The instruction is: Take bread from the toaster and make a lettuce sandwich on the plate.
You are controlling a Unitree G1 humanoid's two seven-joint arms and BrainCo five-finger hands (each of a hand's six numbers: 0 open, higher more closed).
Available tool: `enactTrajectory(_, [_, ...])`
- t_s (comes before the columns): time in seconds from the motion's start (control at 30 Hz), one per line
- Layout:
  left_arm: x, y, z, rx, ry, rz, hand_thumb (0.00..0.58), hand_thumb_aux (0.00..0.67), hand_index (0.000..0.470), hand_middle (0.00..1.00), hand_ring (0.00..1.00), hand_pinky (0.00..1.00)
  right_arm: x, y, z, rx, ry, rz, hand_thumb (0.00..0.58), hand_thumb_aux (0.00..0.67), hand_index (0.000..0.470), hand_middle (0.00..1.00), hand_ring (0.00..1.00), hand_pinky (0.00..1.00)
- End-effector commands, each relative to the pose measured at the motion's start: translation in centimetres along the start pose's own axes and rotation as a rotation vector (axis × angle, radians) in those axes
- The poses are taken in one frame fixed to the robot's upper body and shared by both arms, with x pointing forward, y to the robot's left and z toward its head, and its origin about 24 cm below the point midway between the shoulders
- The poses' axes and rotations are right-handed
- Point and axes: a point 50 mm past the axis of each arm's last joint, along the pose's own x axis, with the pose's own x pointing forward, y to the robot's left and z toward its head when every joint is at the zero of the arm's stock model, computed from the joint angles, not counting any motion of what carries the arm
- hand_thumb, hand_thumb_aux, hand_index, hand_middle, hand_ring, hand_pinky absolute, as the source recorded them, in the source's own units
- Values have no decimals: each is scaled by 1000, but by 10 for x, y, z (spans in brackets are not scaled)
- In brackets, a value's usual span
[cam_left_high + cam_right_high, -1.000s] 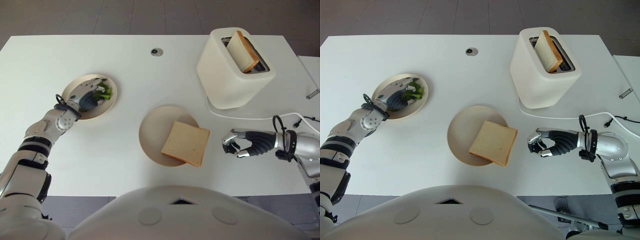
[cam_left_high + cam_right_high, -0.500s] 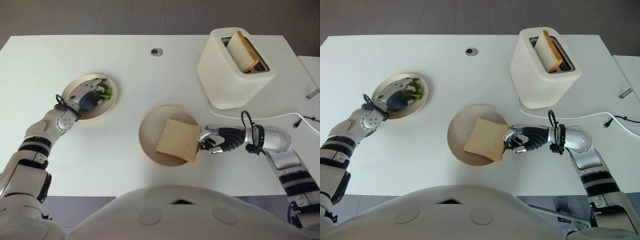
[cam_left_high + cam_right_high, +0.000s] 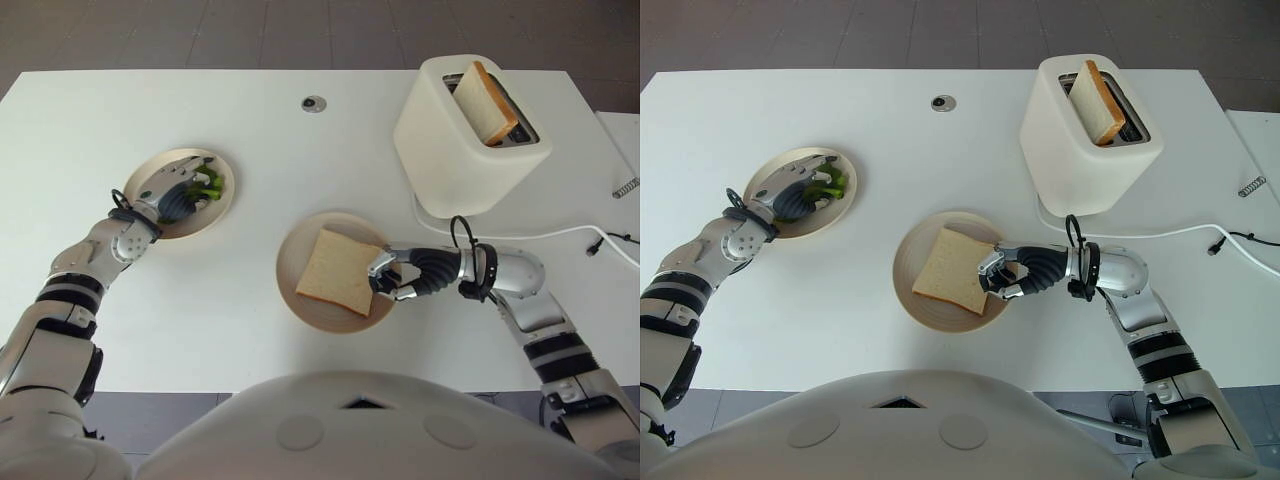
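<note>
So, one slice of bread (image 3: 340,272) lies flat on the plate (image 3: 300,305), just left of my right hand (image 3: 392,277), whose curled fingers touch its edge without clasping it; that step looks done. My left hand (image 3: 165,195) rests in the small dish (image 3: 224,205), fingers curled on the lettuce (image 3: 208,186), not yet lifted; a second slice (image 3: 490,100) stands in the toaster (image 3: 450,150), beyond my right hand, waiting to top the sandwich. The table (image 3: 250,120) is white; a cable (image 3: 560,233) trails beside my right forearm; beyond the far edge, grey floor tiles (image 3: 300,30).

Round grommet (image 3: 314,103) on white table (image 3: 300,150)
</note>
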Motion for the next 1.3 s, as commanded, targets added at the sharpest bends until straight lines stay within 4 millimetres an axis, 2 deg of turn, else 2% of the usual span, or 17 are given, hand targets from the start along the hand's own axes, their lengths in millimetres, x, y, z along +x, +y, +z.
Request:
enactTrajectory(0.03, [-1, 10, 7, -34, -56, 59, 580, 670, 470, 0, 0, 0, -5, -9, 8, -15, -25, -25, 580, 670, 470, 671, 671, 671])
enactTrajectory(0.2, [-6, 28, 19, -69, -148, 151, 580, 670, 470, 0, 0, 0, -8, -10, 8, -11, -29, -43, 580, 670, 470, 659, 659, 659])
enactTrajectory(0.33, [-8, 32, 49, -164, -321, 186, 580, 670, 470, 0, 0, 0, -13, -15, 12, -15, -43, -71, 580, 670, 470, 651, 651, 651])
enactTrajectory(0.53, [0, 22, 102, -271, -557, 129, 580, 670, 470, 0, 0, 0, -23, -23, 17, -26, -56, -116, 580, 670, 470, 651, 651, 651])
enactTrajectory(0.63, [7, 8, 131, -310, -662, 56, 580, 670, 470, 0, 0, 0, -28, -28, 19, -34, -57, -141, 580, 670, 470, 651, 651, 651])
enactTrajectory(0.73, [10, -9, 148, -329, -707, -27, 580, 670, 470, 0, 0, 0, -31, -31, 21, -40, -56, -155, 580, 670, 470, 651, 651, 651])
enactTrajectory(1.0, [2, -30, 177, -379, -843, -167, 580, 670, 470, 0, 0, 0, -39, -34, 18, -59, -32, -184, 580, 670, 470, 643, 643, 643])
enactTrajectory(1.1, [-5, -37, 181, -395, -884, -239, 580, 670, 470, 0, 0, 0, -40, -38, 22, -78, -29, -201, 580, 670, 470, 639, 639, 639])
enactTrajectory(1.3, [-5, -40, 185, -431, -909, -252, 580, 670, 470, 0, 0, 0, -41, -41, 20, -87, -6, -228, 580, 670, 470, 616, 616, 616])
